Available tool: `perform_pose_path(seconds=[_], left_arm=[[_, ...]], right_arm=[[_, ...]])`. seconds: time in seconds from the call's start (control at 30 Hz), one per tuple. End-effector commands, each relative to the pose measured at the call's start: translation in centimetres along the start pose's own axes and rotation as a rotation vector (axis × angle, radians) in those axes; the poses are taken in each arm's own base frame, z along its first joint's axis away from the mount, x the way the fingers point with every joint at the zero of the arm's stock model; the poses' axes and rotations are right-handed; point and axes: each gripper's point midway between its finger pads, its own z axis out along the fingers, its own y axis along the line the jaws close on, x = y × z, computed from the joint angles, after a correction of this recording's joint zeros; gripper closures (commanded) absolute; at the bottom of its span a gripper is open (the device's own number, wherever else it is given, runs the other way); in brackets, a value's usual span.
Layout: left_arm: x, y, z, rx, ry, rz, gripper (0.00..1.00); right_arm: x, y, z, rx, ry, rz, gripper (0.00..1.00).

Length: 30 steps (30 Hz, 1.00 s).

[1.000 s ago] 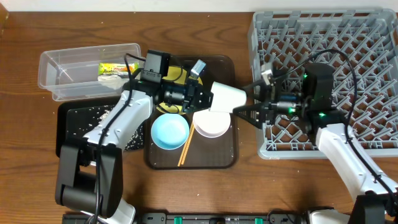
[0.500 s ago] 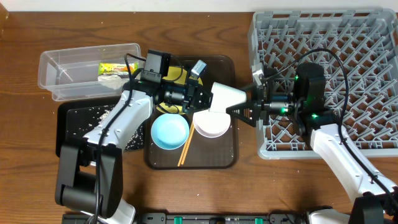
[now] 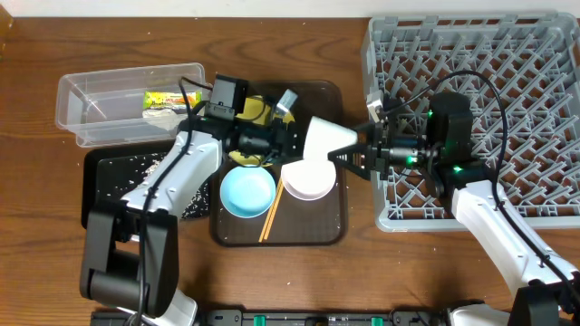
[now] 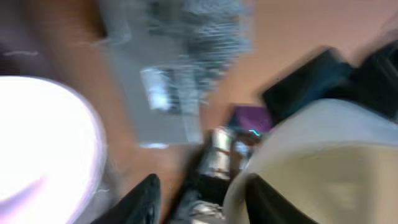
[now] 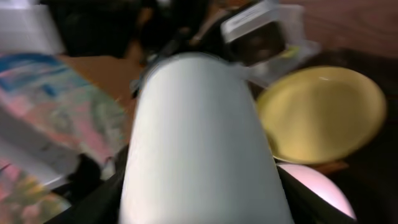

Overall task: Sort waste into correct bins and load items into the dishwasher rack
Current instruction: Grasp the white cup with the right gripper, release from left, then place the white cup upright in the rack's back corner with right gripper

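Note:
The small white cup (image 3: 326,140) hangs on its side over the brown serving tray (image 3: 317,231). My right gripper (image 3: 349,156) is shut on its body; the cup (image 5: 199,143) fills the right wrist view between the fingers (image 5: 199,208). My left gripper (image 3: 288,140) is at the cup's mouth with its fingers (image 4: 199,199) spread, one at the rim (image 4: 323,162). The yellow plate (image 3: 256,109), light blue bowl (image 3: 247,193), pinkish white bowl (image 3: 308,179) and chopsticks (image 3: 271,215) lie on the tray. The wrapper (image 3: 165,100) is in the clear tub (image 3: 100,95). I do not see the tissue.
The grey dishwasher rack (image 3: 507,63) fills the right side, with my right arm over its left edge. The black tray (image 3: 109,177) with rice grains (image 3: 149,167) lies below the tub, partly under my left arm.
My right gripper moved left and closed around the cup. My left gripper drew back slightly to the left, and the cup shifted a little left.

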Motion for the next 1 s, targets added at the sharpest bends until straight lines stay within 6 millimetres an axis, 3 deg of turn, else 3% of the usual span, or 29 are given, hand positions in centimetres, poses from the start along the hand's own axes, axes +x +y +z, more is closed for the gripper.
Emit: perform_pose_path(seconds=[0.0,0.1,0.23,0.47,0.7,0.97], left_arm=[[-2.3,6.4,-2.7,-0.357,-0.132,0.059,0.53],[-2.5,7.2,-5.3,-0.404,-0.171,0.054,0.52],[-3.1,7.6,-10.3,-0.507,-0.280,0.042,0.52],[-1.7,6.2,-17.5,-0.680,-0.435,0.038,0.51],[-0.6,4.2,-19.6,-0.749,-0.502,0.069,0.51],[-0.2,4.1,-19.6,-0.750,-0.498,0.065,0.51]], right_arm=[[-0.9,-2.4,-0.2,0.147,-0.029,-0.005,0.60],[-1.2,-4.2,-1.1,0.243,-0.048,0.014,0.65],[-2.2,-5.3,-2.8,0.328,-0.065,0.032,0.71],[-4.9,-7.8,-8.3,0.675,-0.044,0.080,0.74],[-8.9,-9.3,-15.4,1.100,-0.043,0.063,0.80],[-14.0,-11.4,-18.6,1.280,-0.033,0.056,0.84]])
